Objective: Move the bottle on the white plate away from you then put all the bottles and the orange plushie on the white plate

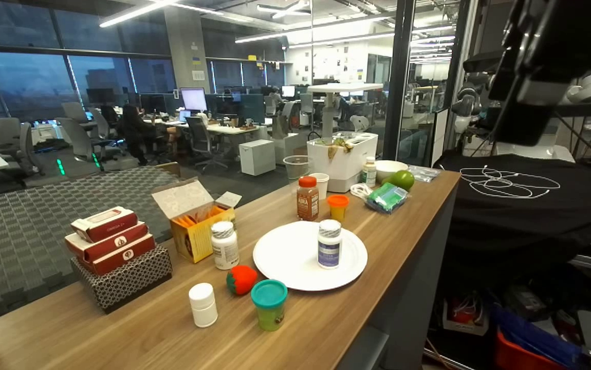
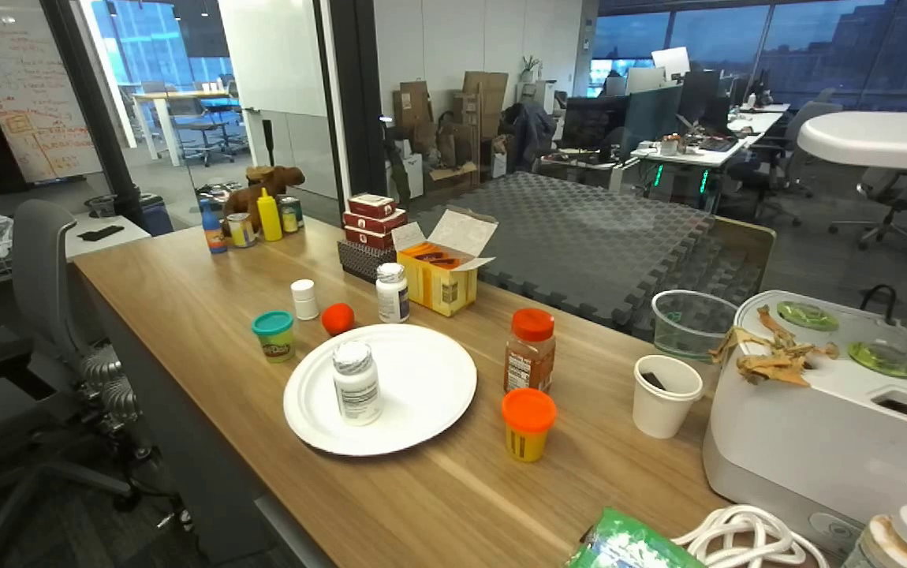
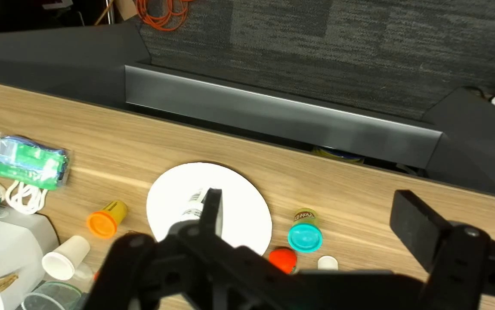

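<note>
End effector (image 3: 310,215) well above the counter (image 3: 351,198), jaws spread wide, nothing held; in the wrist view it partly hides the bottle (image 1: 329,244)

That bottle: white body, purple-blue label, upright, off-centre on the white plate (image 1: 280,252)

Orange plushie (image 1: 242,280) on the counter just beside the plate, between teal-lidded tub (image 1: 269,307) and second white bottle (image 1: 224,246); can't tell if it touches the rim

Small white bottle (image 1: 203,306) upright, near plushie and tub, a bit farther from the plate

Opposite side of the plate: red-capped amber bottle (image 2: 531,353) upright, orange-lidded tub (image 2: 528,432) just beside it, both off the plate

Farther out: open yellow box (image 2: 439,282) near second white bottle, red boxes (image 1: 111,241) stacked on patterned box (image 1: 128,277), white cup (image 2: 662,402), green packet (image 1: 387,198), white appliance (image 2: 816,442) with dry leaves (image 2: 777,355) on top
</note>
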{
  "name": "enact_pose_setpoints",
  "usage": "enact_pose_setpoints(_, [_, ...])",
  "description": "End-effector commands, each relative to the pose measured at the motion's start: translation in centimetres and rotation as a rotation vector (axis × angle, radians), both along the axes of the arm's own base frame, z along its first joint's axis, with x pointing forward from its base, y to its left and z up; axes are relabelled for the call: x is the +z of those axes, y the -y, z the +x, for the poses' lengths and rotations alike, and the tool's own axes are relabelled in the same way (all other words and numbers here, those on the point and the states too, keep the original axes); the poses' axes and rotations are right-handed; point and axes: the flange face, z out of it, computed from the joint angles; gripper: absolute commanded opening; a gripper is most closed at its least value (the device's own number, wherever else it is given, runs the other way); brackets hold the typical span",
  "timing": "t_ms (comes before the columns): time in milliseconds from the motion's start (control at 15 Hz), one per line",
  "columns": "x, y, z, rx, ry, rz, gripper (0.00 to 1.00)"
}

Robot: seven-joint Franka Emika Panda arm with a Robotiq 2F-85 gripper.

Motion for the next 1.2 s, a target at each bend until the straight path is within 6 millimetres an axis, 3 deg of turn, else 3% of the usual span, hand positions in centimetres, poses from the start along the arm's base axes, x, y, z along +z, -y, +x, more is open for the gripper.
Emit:
enact_pose_setpoints(0, [0.1, 0.0, 0.0, 0.0, -0.001, -0.001, 1.0])
enact_pose_setpoints(267, [0.1, 0.2, 0.3, -0.001, 0.003, 0.005, 1.0])
enact_pose_setpoints(533, [-0.5, 2.9, 4.6, -0.023, 0.036, 0.015, 1.0])
enact_pose_setpoints(867, [-4.8, 6.1, 10.6, -0.082, 0.13, 0.053, 1.0])
enact_pose_setpoints(1133, [-9.4, 7.3, 13.8, -0.105, 0.092, 0.075, 1.0])
